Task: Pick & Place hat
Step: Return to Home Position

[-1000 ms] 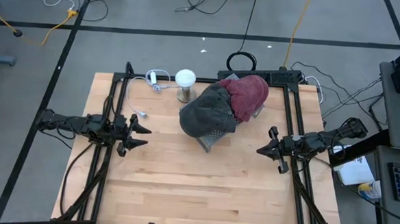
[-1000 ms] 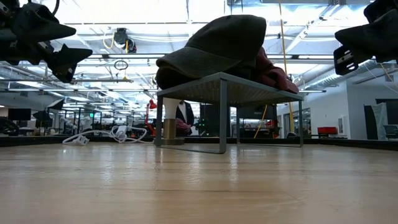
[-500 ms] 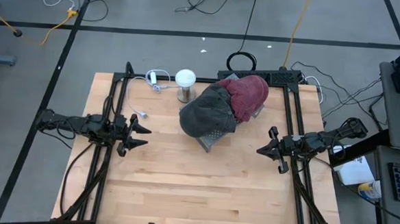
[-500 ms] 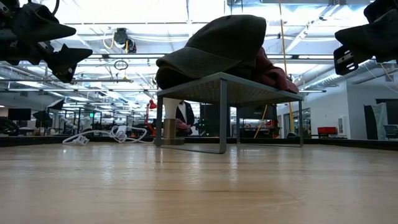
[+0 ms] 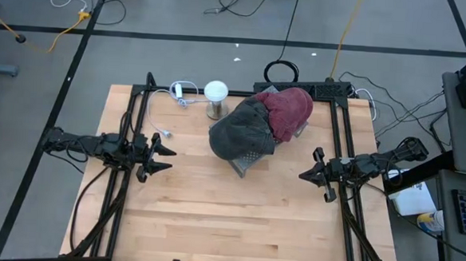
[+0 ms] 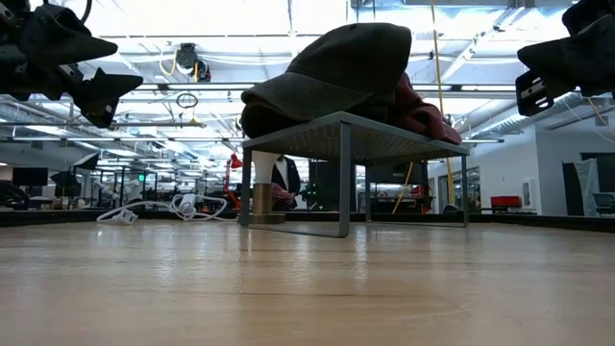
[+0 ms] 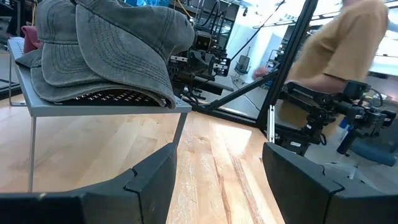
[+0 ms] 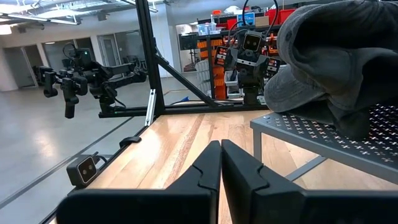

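The stacked gray caps (image 5: 241, 135) sit on the shelf (image 5: 245, 165). Left hand (image 5: 169, 159), spread, hangs left of the shelf; right hand (image 5: 303, 174), pressed together, hangs right of it, slightly nearer; both empty.

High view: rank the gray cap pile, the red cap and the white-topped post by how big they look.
1. gray cap pile, largest
2. red cap, judged by its visible part
3. white-topped post, smallest
The left gripper and right gripper wait at the table's sides.
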